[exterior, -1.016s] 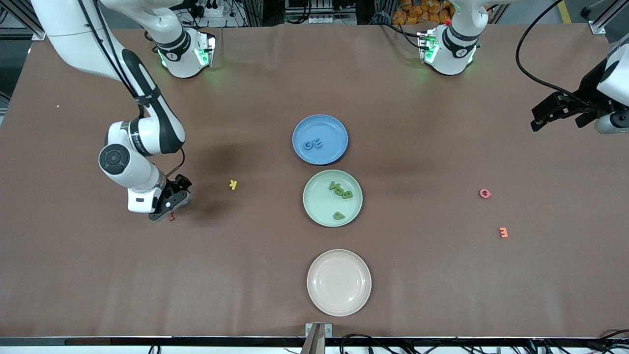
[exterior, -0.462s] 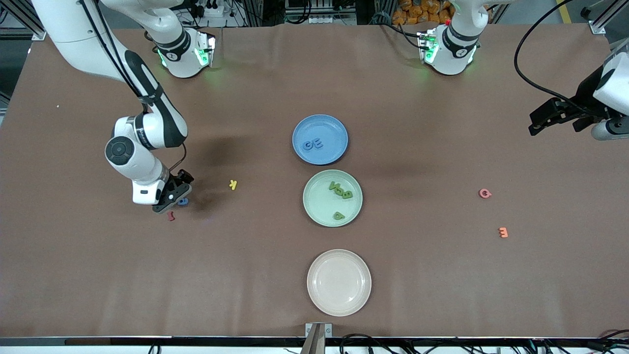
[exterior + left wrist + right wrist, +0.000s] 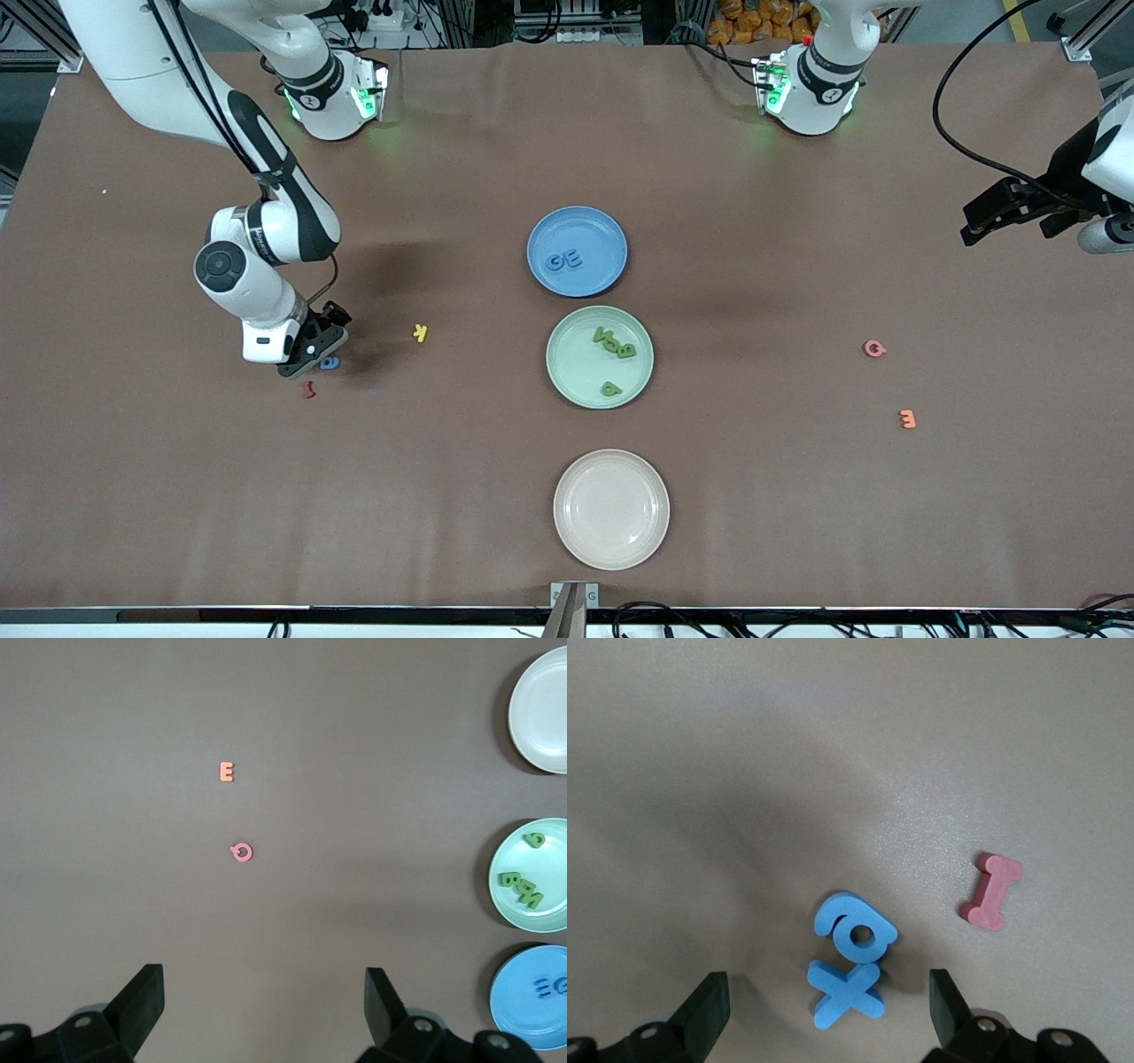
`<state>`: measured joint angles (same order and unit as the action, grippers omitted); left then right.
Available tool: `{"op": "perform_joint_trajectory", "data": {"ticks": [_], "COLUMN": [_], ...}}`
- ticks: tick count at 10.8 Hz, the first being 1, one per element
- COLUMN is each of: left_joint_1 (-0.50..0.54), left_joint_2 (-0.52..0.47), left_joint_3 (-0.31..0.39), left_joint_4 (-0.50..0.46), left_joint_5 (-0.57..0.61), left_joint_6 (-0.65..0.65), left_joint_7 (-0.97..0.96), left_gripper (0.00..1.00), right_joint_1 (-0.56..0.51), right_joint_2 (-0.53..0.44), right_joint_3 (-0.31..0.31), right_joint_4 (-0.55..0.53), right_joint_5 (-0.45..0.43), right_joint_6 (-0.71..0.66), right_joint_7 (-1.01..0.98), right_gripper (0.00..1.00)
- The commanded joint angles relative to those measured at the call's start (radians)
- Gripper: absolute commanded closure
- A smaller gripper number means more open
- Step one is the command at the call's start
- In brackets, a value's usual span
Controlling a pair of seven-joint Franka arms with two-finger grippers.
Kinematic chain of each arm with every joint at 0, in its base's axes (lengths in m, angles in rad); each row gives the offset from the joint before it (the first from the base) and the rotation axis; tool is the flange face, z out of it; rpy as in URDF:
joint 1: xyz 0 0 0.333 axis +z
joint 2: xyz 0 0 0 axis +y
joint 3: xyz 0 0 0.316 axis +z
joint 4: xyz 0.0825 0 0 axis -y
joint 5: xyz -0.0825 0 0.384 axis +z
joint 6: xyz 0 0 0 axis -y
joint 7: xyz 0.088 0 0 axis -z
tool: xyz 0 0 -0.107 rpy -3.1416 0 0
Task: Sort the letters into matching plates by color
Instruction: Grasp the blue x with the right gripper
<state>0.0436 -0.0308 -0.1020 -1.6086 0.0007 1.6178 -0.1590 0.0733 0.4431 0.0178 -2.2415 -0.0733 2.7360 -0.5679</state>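
Letters lie sorted and loose. Cream plate, lowest at frame centre, bare. Orange E and pink letter at frame right. Green plate carries green letters. Right end effector, wide, over blue letters beside red I. Blue plate carries two. Left end effector, wide, waits upper right.
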Motion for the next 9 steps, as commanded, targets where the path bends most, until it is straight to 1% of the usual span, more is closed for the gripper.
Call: {"op": "perform_joint_trajectory", "data": {"ticks": [1, 3, 4, 5, 6, 7, 9], "left_joint_1": [0.007, 0.010, 0.009, 0.010, 0.009, 0.009, 0.009], "left_joint_2": [-0.006, -0.006, -0.006, -0.006, -0.004, -0.004, -0.004], "left_joint_3": [-0.008, -0.008, -0.008, -0.008, -0.008, -0.008, -0.008], "left_joint_4": [-0.010, -0.014, -0.016, -0.016, -0.017, -0.017, -0.017], "left_joint_5": [-0.031, -0.031, -0.031, -0.031, -0.031, -0.031, -0.031], "left_joint_6": [0.005, 0.002, 0.002, 0.002, 0.002, 0.002, 0.002], "left_joint_7": [0.021, 0.021, 0.021, 0.021, 0.021, 0.022, 0.022], "left_gripper": [0.00, 0.00, 0.00, 0.00, 0.00, 0.00, 0.00], "right_joint_1": [-0.027, -0.029, -0.029, -0.029, -0.029, -0.029, -0.029], "right_joint_2": [-0.015, -0.015, -0.015, -0.014, -0.014, -0.014, -0.014], "right_joint_3": [0.014, 0.014, 0.014, 0.014, 0.014, 0.014, 0.014], "right_joint_4": [-0.032, -0.033, -0.033, -0.032, -0.033, -0.033, -0.035], "right_joint_5": [-0.017, -0.019, -0.019, -0.019, -0.019, -0.019, -0.019], "right_joint_6": [0.031, 0.031, 0.031, 0.033, 0.033, 0.033, 0.033], "right_joint_7": [-0.003, -0.004, -0.006, -0.007, -0.007, -0.007, -0.006], "right_gripper": [0.00, 0.00, 0.08, 0.12, 0.35, 0.49, 0.67]}}
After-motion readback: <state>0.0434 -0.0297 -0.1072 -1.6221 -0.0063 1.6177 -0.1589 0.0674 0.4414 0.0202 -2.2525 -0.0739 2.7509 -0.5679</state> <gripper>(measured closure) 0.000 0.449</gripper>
